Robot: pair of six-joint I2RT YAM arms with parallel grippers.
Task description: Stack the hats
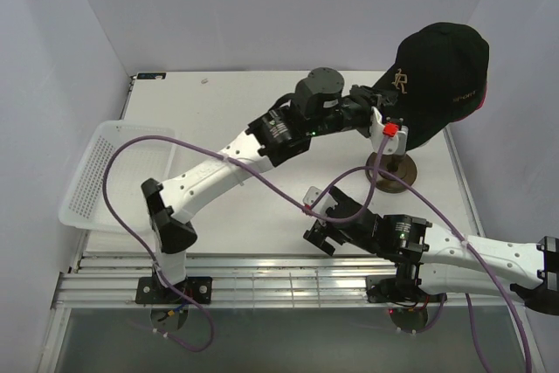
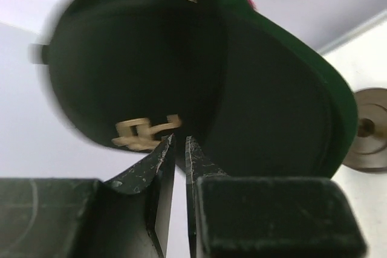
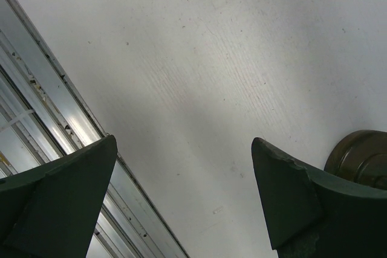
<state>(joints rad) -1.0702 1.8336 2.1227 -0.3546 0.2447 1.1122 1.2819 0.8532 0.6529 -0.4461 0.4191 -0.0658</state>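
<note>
So this one looks pretty much at the finish line. The black cap [image 1: 441, 72] with the gold emblem sits on top of the pile at the far right of the table [image 1: 218, 111], up on a stand whose dark round base [image 1: 390, 166] is all that shows below it. From the left wrist view the green cap [image 2: 338, 107] has its brim poking out right under the black one, and there's a tiny sliver of the pink cap [image 1: 480, 104] peeking out at the back edge. The blue cap can't be seen in any view. It's probably buried at the bottom of the pile, but that's a guess. No loose cap shows on the table or in the white basket [image 1: 92, 172] off to the left.

The left gripper [image 2: 178, 142] is right up against the front of the black cap, by the brim, with its jaws squeezed down to a thin slit. Honestly it can't be told whether a bit of brim is pinched in there or it's just closed next to it, since the wrist view is blurry. The right gripper [image 3: 183, 142] is parked low over bare table near the arm bases, jaws spread wide and holding nothing.

What's left, by the look of it: let go of the black cap if it is held, check that it sits square on the green one, and pull the left arm away without dragging the pile off the stand.
</note>
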